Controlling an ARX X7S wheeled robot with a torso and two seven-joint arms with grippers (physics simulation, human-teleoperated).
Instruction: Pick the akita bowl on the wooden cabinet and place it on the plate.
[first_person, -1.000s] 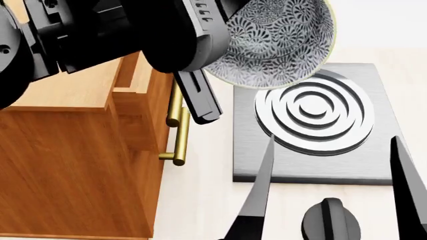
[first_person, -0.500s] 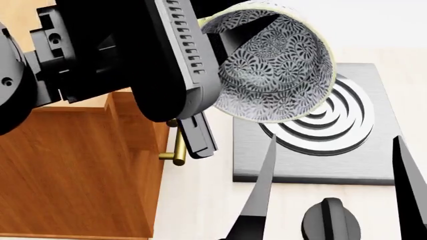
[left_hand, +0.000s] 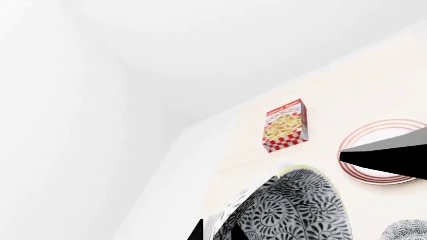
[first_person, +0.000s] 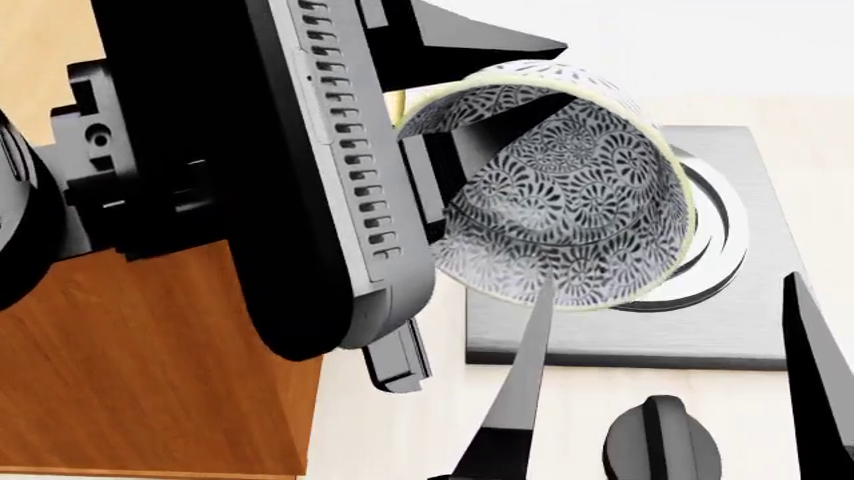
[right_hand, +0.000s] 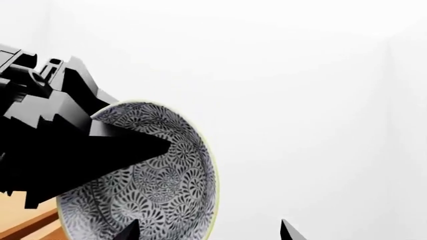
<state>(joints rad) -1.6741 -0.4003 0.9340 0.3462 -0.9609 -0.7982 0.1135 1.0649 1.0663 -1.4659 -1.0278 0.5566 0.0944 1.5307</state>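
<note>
Transport phase. The left gripper (first_person: 461, 105) is carrying the akita bowl (first_person: 567, 215) clear of the wooden cabinet (first_person: 147, 360), its fingers clenched on the bowl's rim: one finger is lying inside the patterned wall, the other is passing outside it. The bowl is hanging tilted on its side, its opening turned toward the head camera, and it is suspended in the air beside the cabinet, above the grey burner plate (first_person: 747, 330) with its concentric rings. It is touching neither.

To do this step well, the arm is best carrying the bowl level again before any descent, since a rim pinch on a tilted bowl is, in judgement, prone to pivoting. The plate (left_hand: 383, 152), white with red rings, is showing only in the left wrist view, lying farther from the cabinet than the bowl and near a cookie box (left_hand: 285, 125); the bowl's base should be centring over it before the fingers are relaxing.

Relative to the fingers: in the right wrist view the bowl (right_hand: 150, 175) is showing one dark finger (right_hand: 127, 145) reaching across its interior from the rim, so the bowl is hanging mostly beyond the fingertips rather than between the palms.

The right gripper (first_person: 667, 370) is standing below the bowl with fingers spread apart, grasping nothing.
</note>
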